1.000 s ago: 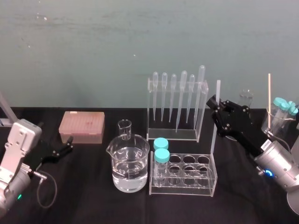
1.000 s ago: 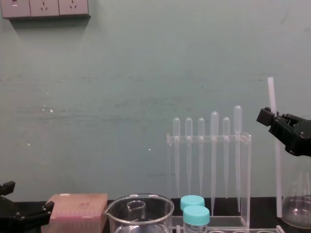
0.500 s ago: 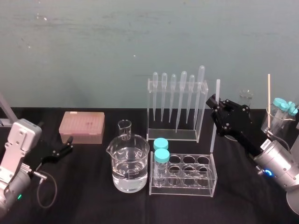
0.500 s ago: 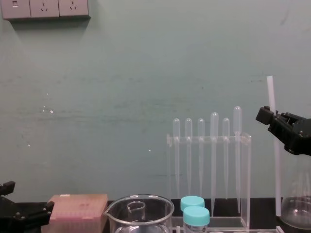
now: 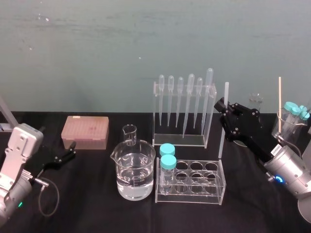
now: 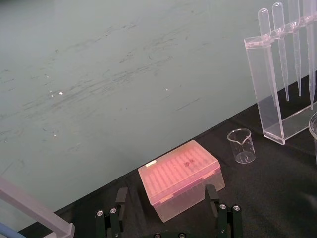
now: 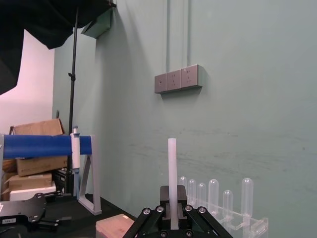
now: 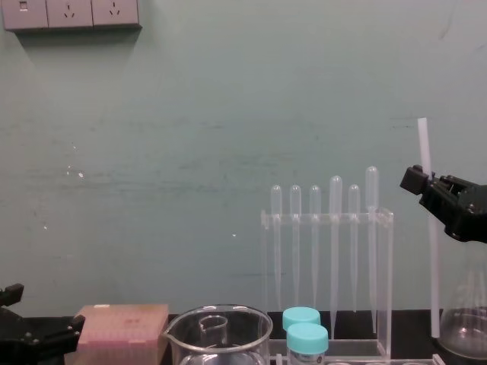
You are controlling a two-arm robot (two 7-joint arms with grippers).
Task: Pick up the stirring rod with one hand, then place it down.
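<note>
Vertically — thin, translucent stirring rod (image 5: 221, 141)

Stirring rod (image 8: 433, 266) mid-section hidden w/in right gripper (image 8: 426, 185); glass vessel (image 8: 466, 323) cut by chest view's rt edge

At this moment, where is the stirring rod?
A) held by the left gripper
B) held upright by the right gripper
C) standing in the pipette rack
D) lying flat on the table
B: the right gripper is shut on the stirring rod, upright beside the pipette rack; the left gripper sits open, far left.
</note>
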